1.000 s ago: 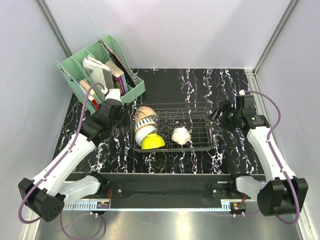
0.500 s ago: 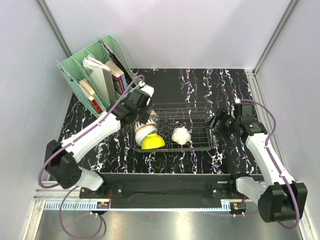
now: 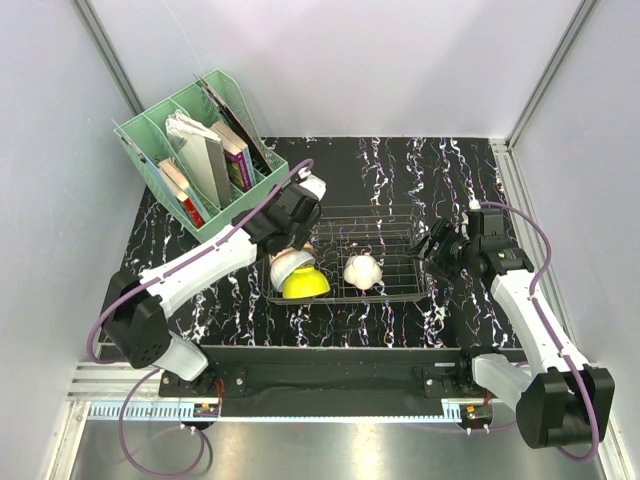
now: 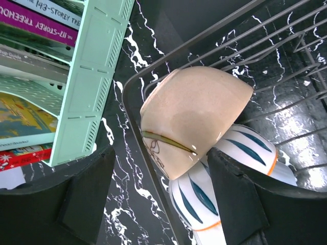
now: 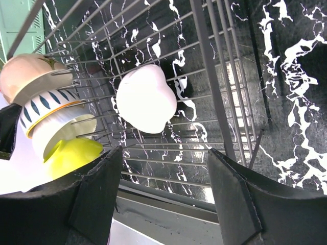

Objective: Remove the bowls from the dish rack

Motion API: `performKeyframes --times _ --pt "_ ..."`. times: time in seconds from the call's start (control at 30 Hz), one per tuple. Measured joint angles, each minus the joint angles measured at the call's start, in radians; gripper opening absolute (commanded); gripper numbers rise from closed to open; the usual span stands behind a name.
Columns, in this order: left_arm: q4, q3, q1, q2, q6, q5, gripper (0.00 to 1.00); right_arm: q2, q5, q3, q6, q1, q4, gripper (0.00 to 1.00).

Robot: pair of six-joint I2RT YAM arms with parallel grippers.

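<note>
1. Purple book spine [image 4: 36,23], standing in the mint-green plastic file organiser [image 4: 92,76], seen from the left wrist: capitals read "STOREY TREEHOU", cut off at the frame edge
2. Yellow-and-blue book cover [image 4: 25,120], lower in the same organiser: no lettering legible
3. Top view: print on the books is too small to read

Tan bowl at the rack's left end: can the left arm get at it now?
Probably yes. The left pincer is open, fingers either side of the tan bowl, nothing between. The striped bowl resting against it may get nudged.
</note>
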State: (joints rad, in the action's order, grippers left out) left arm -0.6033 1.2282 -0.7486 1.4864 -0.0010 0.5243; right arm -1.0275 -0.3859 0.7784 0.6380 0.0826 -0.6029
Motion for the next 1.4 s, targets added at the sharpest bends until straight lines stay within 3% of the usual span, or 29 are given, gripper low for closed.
performKeyframes --times 0.33,0.6,0.7,0.97,1.4 --pt "0.045 0.01 0.0 0.057 0.035 0.02 0.77 0.0 0.0 -0.011 0.001 0.0 0.001 0.75" --pt "0.1 0.013 0.0 0.114 0.05 0.037 0.7 0.0 0.0 -0.015 0.001 0.0 0.008 0.75" --pt "0.112 0.011 0.0 0.121 0.051 0.035 0.65 0.0 -0.002 -0.02 0.003 0.001 0.016 0.74" --pt "0.161 -0.024 0.001 0.121 0.112 0.095 0.37 0.001 -0.005 -0.041 0.014 0.003 0.045 0.74" --pt "0.185 -0.034 0.003 0.13 0.128 0.173 0.25 0.01 -0.006 -0.075 0.031 0.008 0.074 0.71"
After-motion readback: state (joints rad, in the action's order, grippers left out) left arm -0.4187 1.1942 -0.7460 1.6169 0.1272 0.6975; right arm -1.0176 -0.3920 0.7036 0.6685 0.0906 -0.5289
